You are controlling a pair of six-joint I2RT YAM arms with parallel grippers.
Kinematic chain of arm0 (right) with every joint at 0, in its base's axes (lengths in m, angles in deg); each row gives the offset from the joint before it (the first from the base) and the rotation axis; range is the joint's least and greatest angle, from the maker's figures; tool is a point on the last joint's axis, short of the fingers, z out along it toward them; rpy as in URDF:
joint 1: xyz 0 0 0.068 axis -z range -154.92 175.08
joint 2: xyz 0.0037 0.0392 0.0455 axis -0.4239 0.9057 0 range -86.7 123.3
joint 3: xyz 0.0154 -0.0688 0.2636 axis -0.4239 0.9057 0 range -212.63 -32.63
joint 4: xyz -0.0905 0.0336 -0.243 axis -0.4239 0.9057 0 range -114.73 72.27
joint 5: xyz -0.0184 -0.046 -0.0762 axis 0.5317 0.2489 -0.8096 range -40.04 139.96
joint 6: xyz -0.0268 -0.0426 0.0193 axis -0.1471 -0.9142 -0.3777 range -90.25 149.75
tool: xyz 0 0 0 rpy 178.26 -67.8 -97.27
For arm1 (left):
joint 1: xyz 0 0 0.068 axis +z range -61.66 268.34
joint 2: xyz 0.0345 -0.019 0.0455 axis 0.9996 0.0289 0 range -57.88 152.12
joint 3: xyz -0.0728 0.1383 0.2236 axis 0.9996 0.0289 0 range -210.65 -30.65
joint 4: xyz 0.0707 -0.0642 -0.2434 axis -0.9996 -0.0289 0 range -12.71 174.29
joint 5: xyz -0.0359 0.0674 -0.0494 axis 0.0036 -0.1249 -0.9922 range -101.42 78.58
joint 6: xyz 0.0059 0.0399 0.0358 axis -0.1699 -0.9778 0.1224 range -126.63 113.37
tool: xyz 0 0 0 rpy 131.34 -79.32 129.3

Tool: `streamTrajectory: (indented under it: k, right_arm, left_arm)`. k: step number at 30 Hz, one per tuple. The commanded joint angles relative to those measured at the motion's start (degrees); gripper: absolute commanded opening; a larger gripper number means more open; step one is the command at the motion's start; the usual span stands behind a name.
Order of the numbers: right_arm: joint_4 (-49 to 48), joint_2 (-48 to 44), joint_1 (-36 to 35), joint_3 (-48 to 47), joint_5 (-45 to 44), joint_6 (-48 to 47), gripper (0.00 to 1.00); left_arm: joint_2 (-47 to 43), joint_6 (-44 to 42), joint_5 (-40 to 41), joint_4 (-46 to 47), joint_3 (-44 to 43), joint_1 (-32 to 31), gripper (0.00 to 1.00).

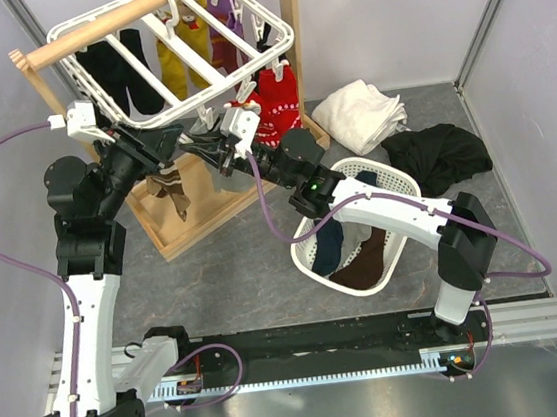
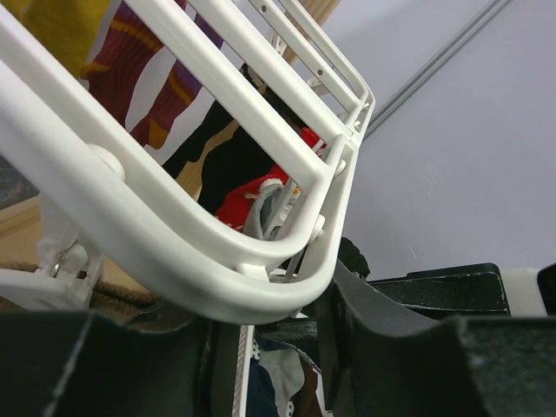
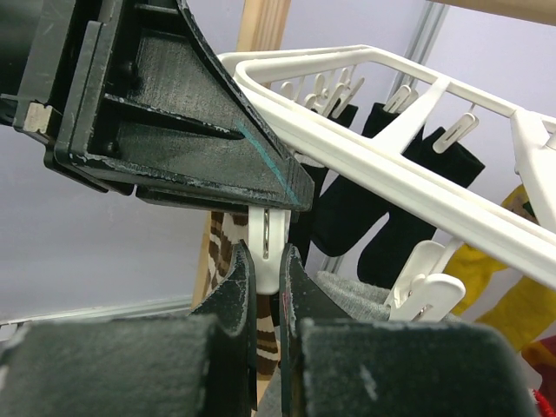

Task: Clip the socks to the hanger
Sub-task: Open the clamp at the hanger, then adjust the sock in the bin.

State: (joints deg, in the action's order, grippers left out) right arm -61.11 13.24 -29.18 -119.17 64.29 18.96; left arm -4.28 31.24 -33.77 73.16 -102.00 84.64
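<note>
Right end effector (image 3: 268, 265) clenched on a peg (image 3: 271, 230). Grey sock (image 3: 347, 295) just at four o'clock, likely soft and light; take its cuff. Left end effector (image 2: 261, 347) under the hanger (image 2: 174, 269) rim, grip unclear. Hanger sits at eleven o'clock in the top view.

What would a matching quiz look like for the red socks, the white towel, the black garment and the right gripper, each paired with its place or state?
Things:
1 red socks
2 white towel
3 black garment
4 right gripper

Places or states:
A on the floor, right of the towel
B hanging from the hanger
C shut on a clip peg
D on the floor beside the wooden stand

Pairs: 1-B, 2-D, 3-A, 4-C.
</note>
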Motion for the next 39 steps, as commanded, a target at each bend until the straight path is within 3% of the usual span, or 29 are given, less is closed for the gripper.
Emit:
streamTrajectory:
  k: [1, 5, 7, 10, 15, 20, 23, 29, 39]
  right_arm:
    - [0.0, 0.69, 0.12, -2.4, 1.14, -0.03, 0.04]
    - [0.26, 0.69, 0.12, -2.58, 0.97, -0.02, 0.04]
    - [0.7, 0.52, 0.12, -2.67, 0.79, 0.06, 0.04]
    - [1.57, 0.17, 0.12, -2.49, 0.27, 0.33, 0.11]
    - [5.87, -0.97, 0.21, -3.28, -0.96, 1.99, 0.31]
    - [11.67, -3.26, 0.12, -3.55, -5.0, 3.05, 0.54]
    - [17.03, -5.45, 0.21, -3.2, -6.94, 3.05, 0.62]
    - [30.64, -11.87, 0.29, -0.39, -13.97, 2.52, 0.72]
    - [58.69, -22.93, 3.54, 6.98, -30.67, 10.77, 0.78]
  left_arm:
    - [-0.96, 3.97, 0.56, 5.77, -0.01, 0.28, 0.4]
    - [-0.69, 3.36, -0.33, 5.51, 0.16, 0.28, 0.34]
    - [-0.96, 2.65, -0.41, 5.07, 0.42, 0.28, 0.25]
    - [-1.13, 1.25, -0.41, 4.63, 0.51, 0.28, 0.16]
    - [-1.22, -3.58, 0.29, 3.31, 0.6, 0.28, 0.02]
    - [-0.61, -9.63, 0.46, 2.35, 0.43, 0.19, 0.02]
    - [-0.08, -14.37, 0.73, 1.56, -0.01, 0.19, 0.02]
    - [0.54, -23.44, 0.99, 1.82, -0.37, 0.19, 0.02]
    - [0.8, -25.04, 3.89, 1.56, -0.98, -1.3, 0.02]
